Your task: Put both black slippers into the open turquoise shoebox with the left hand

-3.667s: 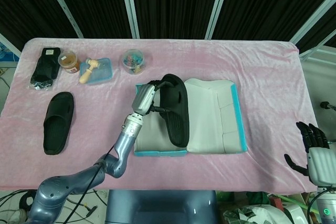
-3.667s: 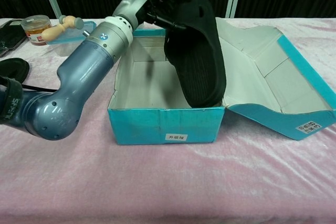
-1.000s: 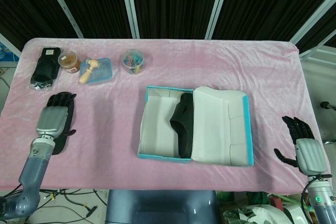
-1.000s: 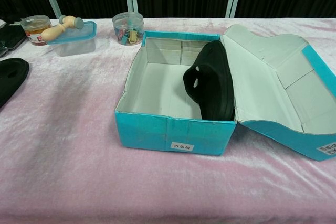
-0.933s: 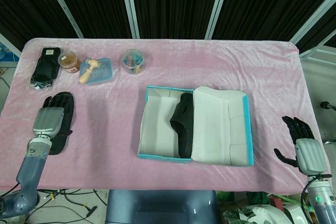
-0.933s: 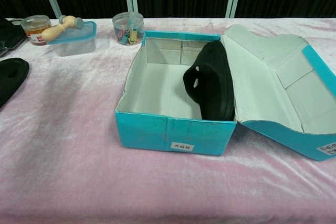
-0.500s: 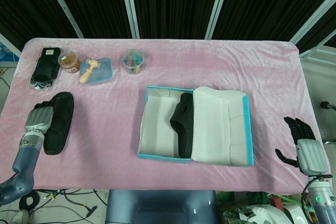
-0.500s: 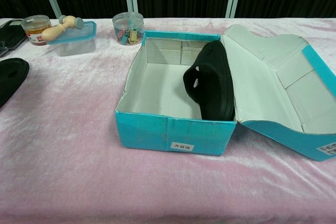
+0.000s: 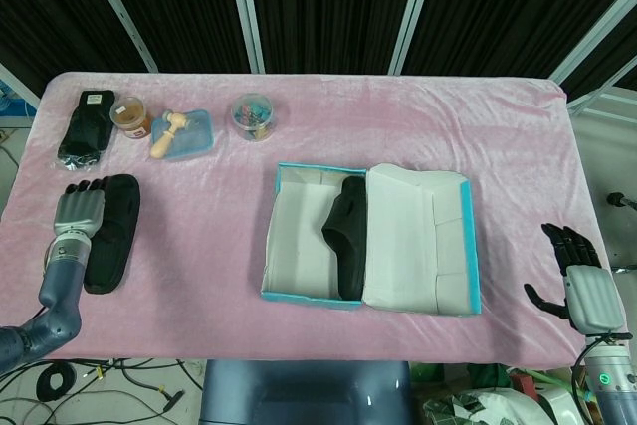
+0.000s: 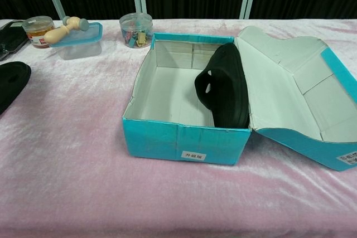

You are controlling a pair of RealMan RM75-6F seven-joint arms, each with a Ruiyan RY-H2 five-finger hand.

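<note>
The open turquoise shoebox stands at mid-table, its lid folded out to the right. One black slipper leans on its side against the box's right inner wall. The other black slipper lies flat on the pink cloth at the far left. My left hand sits at that slipper's left edge, back upward, fingers apart, holding nothing. My right hand hangs open above the table's right edge. The chest view shows neither hand.
At the back left lie a black packaged item, an amber-lidded jar, a blue container with a wooden tool and a clear tub of coloured clips. Pink cloth covers the table.
The left hand let go of the first slipper, which now leans in the box. It then crossed to the far-left slipper and slid from on top of it to its left edge.
</note>
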